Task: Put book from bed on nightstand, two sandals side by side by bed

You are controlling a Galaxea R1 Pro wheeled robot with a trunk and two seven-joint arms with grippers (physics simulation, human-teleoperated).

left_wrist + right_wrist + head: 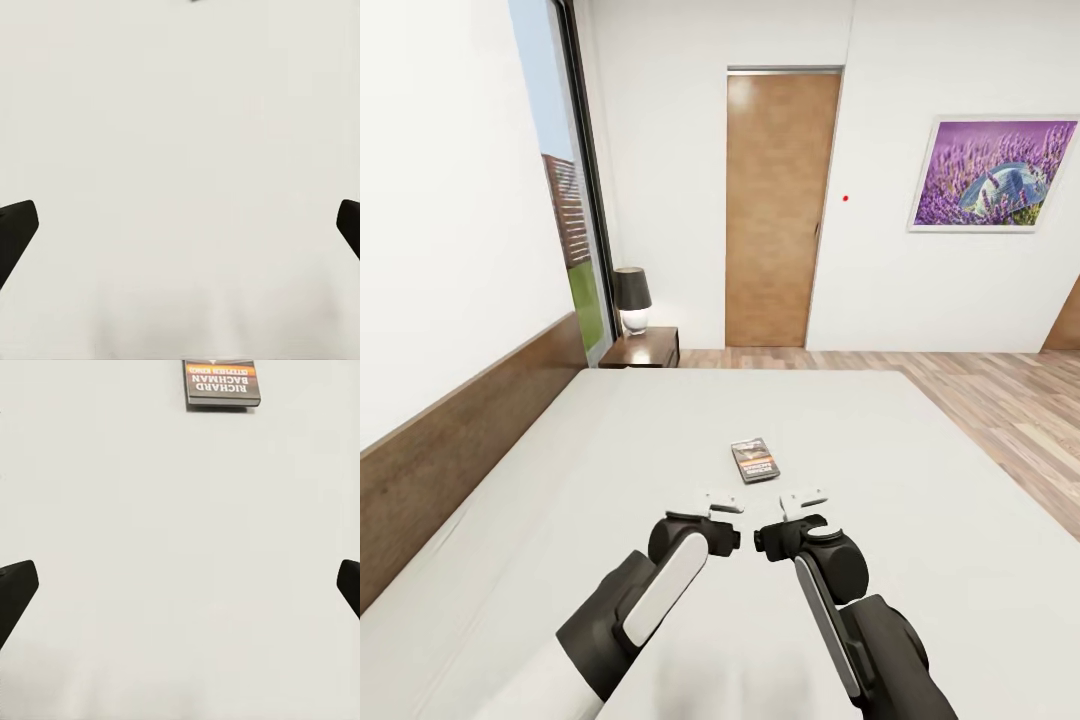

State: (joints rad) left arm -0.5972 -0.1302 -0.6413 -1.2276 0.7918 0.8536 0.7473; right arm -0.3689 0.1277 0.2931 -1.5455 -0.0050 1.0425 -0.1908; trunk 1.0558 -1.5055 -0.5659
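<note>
Off-white mattress of the bed [610, 480] carries the book [755, 460], lying flat near mid-bed just ahead of both grippers; cover text reads "RICHARD BACHMAN", with smaller lettering on the orange band too small to make out. Left gripper [722, 502] and right gripper [803, 500] hover over the mattress, fingers [16, 585] spread wide, holding nothing. Nightstand [645, 350] with a lamp [632, 298] stands at the bed's far corner.

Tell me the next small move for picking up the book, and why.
Probably ease the right hand forward and down toward the book. It lies flat on the bed just beyond both open hands, slightly nearer the right one, and nothing is gripped yet.
</note>
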